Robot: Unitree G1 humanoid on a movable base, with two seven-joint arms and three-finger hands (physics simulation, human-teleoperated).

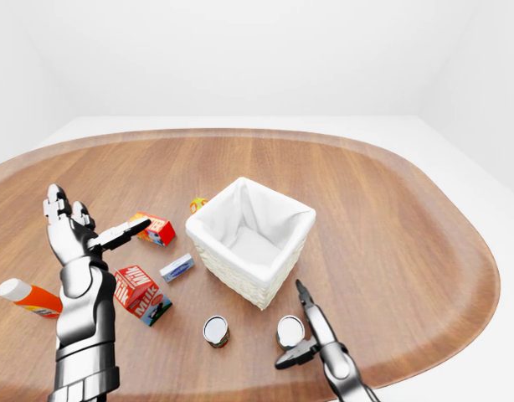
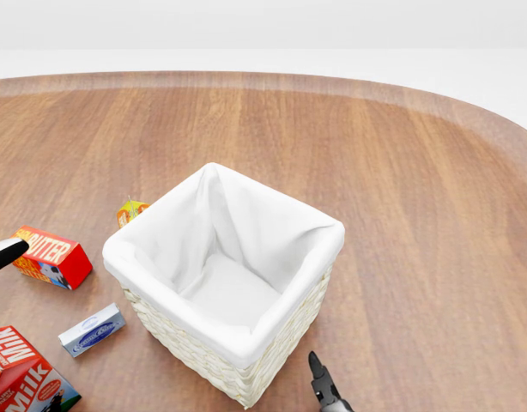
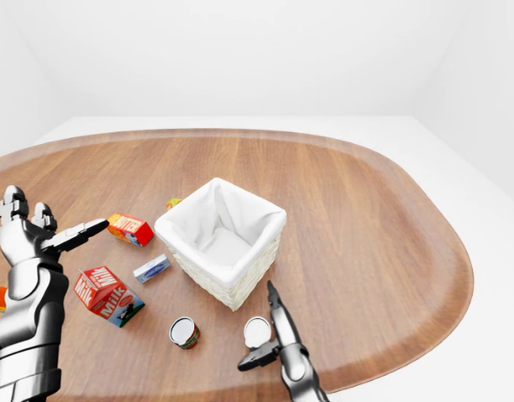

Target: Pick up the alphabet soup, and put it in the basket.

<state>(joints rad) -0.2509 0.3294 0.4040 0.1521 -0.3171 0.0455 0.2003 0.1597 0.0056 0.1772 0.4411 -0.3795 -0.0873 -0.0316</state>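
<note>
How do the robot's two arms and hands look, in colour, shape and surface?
Both are shiny silver metal with black parts. The left arm is built of rounded, ribbed segments with dark grooves between them. The left hand has thick jointed fingers with black tips. The right hand looks slimmer, with long tapered fingers that end in black points. No cables, markings or sleeves are visible.

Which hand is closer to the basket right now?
Right. The right hand hangs open just below the basket in the left-eye view, beside a can. The left hand is raised open well to the basket's left, above the milk carton.
</note>
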